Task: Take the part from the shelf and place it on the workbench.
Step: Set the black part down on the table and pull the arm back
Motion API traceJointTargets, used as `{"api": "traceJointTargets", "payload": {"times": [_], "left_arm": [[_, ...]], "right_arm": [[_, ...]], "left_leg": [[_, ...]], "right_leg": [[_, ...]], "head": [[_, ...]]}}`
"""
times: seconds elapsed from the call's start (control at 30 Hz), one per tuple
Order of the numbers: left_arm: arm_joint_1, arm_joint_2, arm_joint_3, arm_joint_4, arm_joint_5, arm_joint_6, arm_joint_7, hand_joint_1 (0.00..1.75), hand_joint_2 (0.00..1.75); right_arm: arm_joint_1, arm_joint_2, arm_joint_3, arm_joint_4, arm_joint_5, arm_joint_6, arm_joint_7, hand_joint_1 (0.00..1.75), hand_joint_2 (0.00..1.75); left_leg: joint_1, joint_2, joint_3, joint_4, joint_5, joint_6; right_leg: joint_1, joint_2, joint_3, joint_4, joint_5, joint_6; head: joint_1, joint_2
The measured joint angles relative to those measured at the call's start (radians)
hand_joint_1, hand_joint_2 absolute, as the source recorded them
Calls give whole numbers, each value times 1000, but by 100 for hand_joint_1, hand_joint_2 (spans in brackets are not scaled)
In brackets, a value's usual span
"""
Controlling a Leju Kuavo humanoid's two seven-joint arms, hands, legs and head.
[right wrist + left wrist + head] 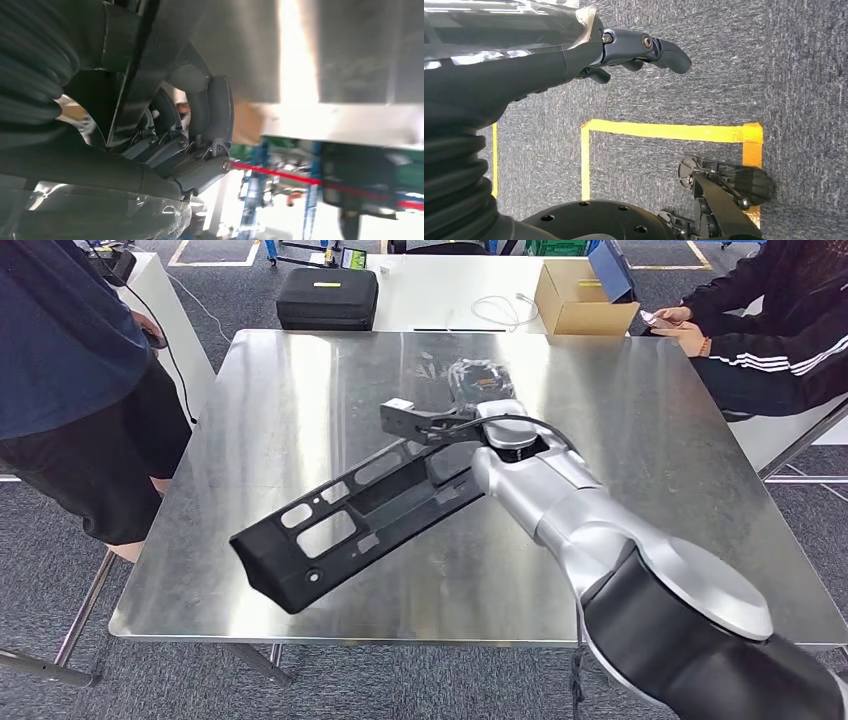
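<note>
A long black plastic part [340, 525] with several cut-outs lies slantwise over the shiny metal workbench [650, 440], its wide end toward the near left edge. My right hand [470, 425] grips the part's far, narrow end, above the middle of the bench. In the right wrist view the dark fingers [210, 115] curl around the edge of the part [135, 75]. I cannot tell whether the part touches the bench top. My left hand [634, 47] hangs over grey carpet, fingers loosely apart and holding nothing.
A person in dark blue [60, 370] stands close to the bench's left side. Another person [760, 330] sits at the back right corner. Behind the bench, a white table carries a black case [327, 297] and a cardboard box [580, 300].
</note>
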Motion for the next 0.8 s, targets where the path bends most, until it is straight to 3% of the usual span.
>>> {"api": "traceJointTargets", "payload": {"times": [0.5,0.77,0.8], "left_arm": [[3,5,-2,0,-4,6,-18,0,175],[3,8,-8,0,-10,9,-19,0,175],[3,8,-8,0,-10,10,-18,0,175]], "right_arm": [[-52,-122,-21,17,16,3,38,175,175],[-54,-154,-30,19,17,-8,42,175,175],[-55,-156,-33,19,17,-11,42,131,131]], "left_leg": [[0,1,0,0,0,0],[0,1,0,0,0,0],[0,1,0,0,0,0]], "right_leg": [[1,0,0,0,0,0],[1,1,0,0,0,0],[1,1,0,0,0,0]], "head": [[0,0],[0,0],[0,0]]}}
